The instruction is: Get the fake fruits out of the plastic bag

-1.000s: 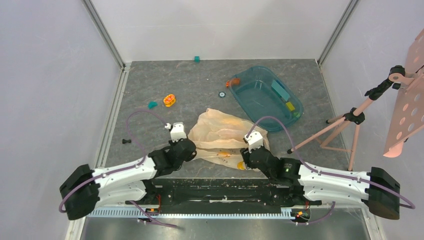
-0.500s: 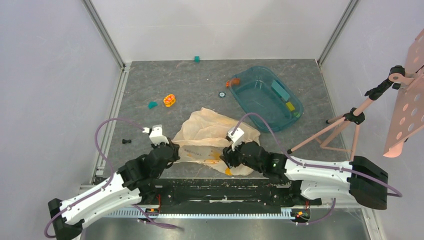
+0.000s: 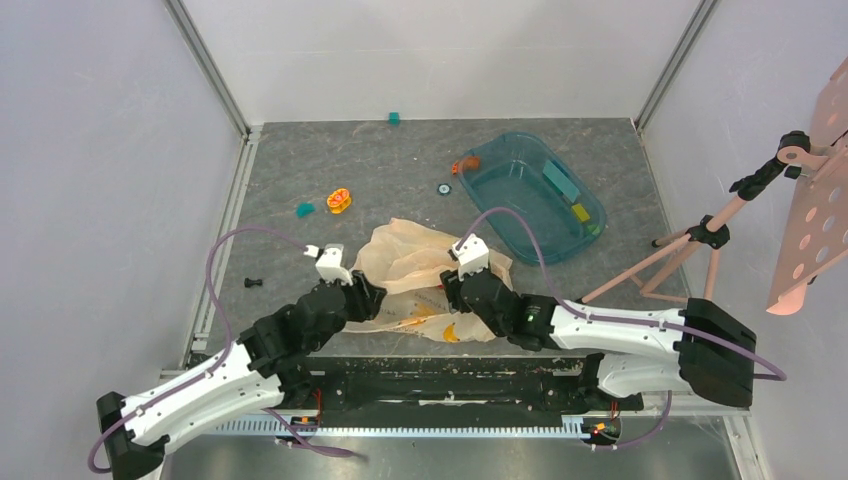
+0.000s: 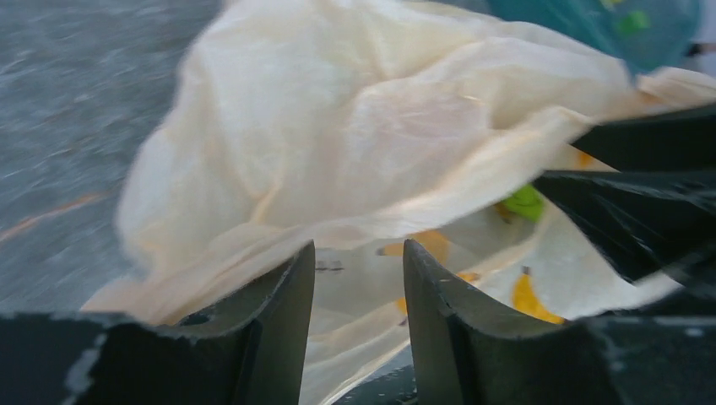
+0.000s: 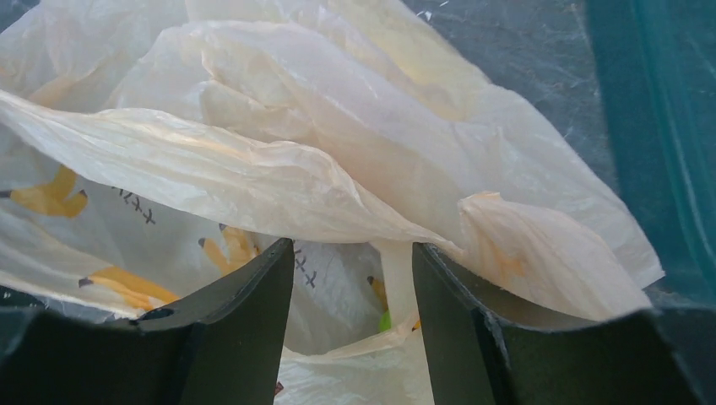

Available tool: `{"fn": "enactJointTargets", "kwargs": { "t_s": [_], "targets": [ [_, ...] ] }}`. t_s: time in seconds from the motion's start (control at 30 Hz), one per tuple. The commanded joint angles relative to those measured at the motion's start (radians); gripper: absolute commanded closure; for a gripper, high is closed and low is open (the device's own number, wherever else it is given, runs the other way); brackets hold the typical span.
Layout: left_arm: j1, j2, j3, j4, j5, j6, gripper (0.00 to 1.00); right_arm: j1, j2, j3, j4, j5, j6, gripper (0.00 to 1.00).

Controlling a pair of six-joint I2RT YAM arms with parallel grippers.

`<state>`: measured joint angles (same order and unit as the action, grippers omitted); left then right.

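Up top, the plastic bag [image 3: 425,275] lies crumpled on the table [image 3: 300,170] between my left claw [image 3: 366,296] and right claw [image 3: 452,288], one at each side, I reckon to spread its mouth. Left wrist: jaws narrowly apart, gripping nothing, a green fruit [image 4: 525,202] showing inside. Right wrist: jaws likewise parted, bag rim just ahead.

No legible text, brand or number showing; plastic bag [image 3: 410,265] carrying only orange-yellow printed marks [image 5: 127,287] and small dark cross ticks [image 5: 135,207], none reading as letters
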<state>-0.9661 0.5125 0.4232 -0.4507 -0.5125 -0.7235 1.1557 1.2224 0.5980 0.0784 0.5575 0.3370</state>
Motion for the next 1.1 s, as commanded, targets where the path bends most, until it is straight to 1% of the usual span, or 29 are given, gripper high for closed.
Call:
{"fn": "enactJointTargets", "kwargs": {
  "t_s": [0.0, 0.1, 0.17, 0.23, 0.33, 0.43, 0.53, 0.63, 0.7, 0.8, 0.9, 0.97, 1.03, 1.07],
  "targets": [
    [-0.003, 0.031, 0.054, 0.25, 0.223, 0.171, 0.5, -0.004, 0.02, 0.082, -0.012, 0.101, -0.014, 0.43],
    [-0.002, 0.065, 0.047, 0.303, 0.338, 0.213, 0.5, -0.013, 0.024, 0.1, -0.012, 0.105, -0.012, 0.42],
    [-0.003, 0.093, 0.035, 0.34, 0.406, 0.223, 0.53, -0.021, 0.022, 0.105, -0.008, 0.098, -0.01, 0.42],
    [-0.003, 0.126, 0.014, 0.385, 0.438, 0.222, 0.57, -0.029, 0.02, 0.105, -0.002, 0.085, -0.002, 0.42],
    [-0.003, 0.199, -0.021, 0.447, 0.433, 0.215, 0.63, -0.037, 0.007, 0.093, 0.01, 0.066, 0.009, 0.43],
    [-0.003, 0.287, -0.025, 0.517, 0.441, 0.215, 0.7, -0.042, -0.013, 0.078, 0.02, 0.055, 0.016, 0.43],
    [-0.003, 0.355, -0.036, 0.557, 0.423, 0.205, 0.72, -0.044, -0.032, 0.063, 0.038, 0.024, 0.005, 0.43],
    [-0.003, 0.421, -0.053, 0.602, 0.373, 0.199, 0.74, -0.043, -0.059, 0.03, 0.082, -0.039, -0.024, 0.43],
    [-0.003, 0.463, -0.05, 0.615, 0.347, 0.203, 0.77, -0.044, -0.072, 0.004, 0.123, -0.112, -0.056, 0.43],
    [-0.003, 0.51, -0.037, 0.63, 0.327, 0.206, 0.8, -0.043, -0.069, -0.024, 0.175, -0.305, -0.133, 0.42],
    [-0.002, 0.54, -0.027, 0.65, 0.315, 0.212, 0.84, -0.042, -0.027, -0.014, 0.171, -0.463, -0.161, 0.44],
    [-0.002, 0.554, -0.019, 0.653, 0.308, 0.217, 0.87, -0.04, -0.005, -0.018, 0.183, -0.49, -0.144, 0.45],
    [-0.002, 0.558, -0.017, 0.655, 0.301, 0.219, 0.91, -0.04, 0.014, -0.023, 0.189, -0.458, -0.119, 0.47],
    [-0.003, 0.554, -0.018, 0.655, 0.295, 0.22, 0.93, -0.04, 0.022, -0.021, 0.185, -0.423, -0.102, 0.49]
  ]
}}
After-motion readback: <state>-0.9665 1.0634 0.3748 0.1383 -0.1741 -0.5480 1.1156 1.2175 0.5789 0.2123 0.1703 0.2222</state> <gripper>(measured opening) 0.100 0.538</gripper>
